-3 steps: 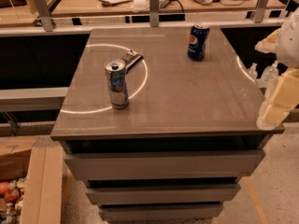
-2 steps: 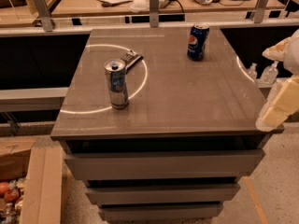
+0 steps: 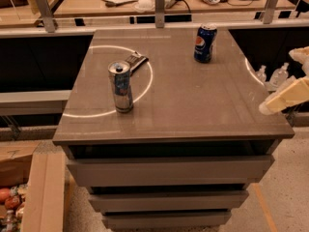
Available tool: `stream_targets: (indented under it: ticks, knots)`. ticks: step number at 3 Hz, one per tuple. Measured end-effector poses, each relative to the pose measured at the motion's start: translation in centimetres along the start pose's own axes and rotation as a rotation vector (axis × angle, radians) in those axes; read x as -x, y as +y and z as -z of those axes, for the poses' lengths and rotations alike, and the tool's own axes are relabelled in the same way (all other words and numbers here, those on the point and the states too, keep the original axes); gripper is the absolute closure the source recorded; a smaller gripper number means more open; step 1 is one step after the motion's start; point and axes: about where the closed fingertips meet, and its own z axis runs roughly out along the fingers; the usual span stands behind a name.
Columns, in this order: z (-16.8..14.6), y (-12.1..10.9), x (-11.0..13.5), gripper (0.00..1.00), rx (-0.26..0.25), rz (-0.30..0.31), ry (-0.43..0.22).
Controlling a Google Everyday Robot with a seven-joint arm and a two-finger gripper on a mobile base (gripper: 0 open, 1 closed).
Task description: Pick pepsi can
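- Pepsi can (image 3: 204, 43): short, dark blue, round red-white-blue logo, silver top; stood upright at the far right of the tabletop (image 3: 193, 105).
- Hand (image 3: 287, 94): cream, beside the right edge, well apart from the can; it was fully open.

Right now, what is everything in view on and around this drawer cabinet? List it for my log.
pepsi can: one, dark blue, upright on the far right part of the cabinet top.
silver can: one, taller, silver, upright on the near left part.
flat dark packet: one, dark, lying just behind the silver can.
cabinet: one, grey-brown top, drawers below.
clear bottles: two, right of the cabinet, lower down.
back desk: one, tan, cluttered, beyond the cabinet.
gripper: one, cream, at the right edge, apart from both cans.
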Motion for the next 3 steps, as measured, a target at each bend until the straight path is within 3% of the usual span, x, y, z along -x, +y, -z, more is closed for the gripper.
stream_targets:
  ticks: [1, 3]
  knots:
    - [-2.4, -4.5, -0.3, 0.0, -0.053, -0.061, -0.113]
    - [-8.0, -11.5, 1.5, 0.0, -0.065, -0.129, -0.316]
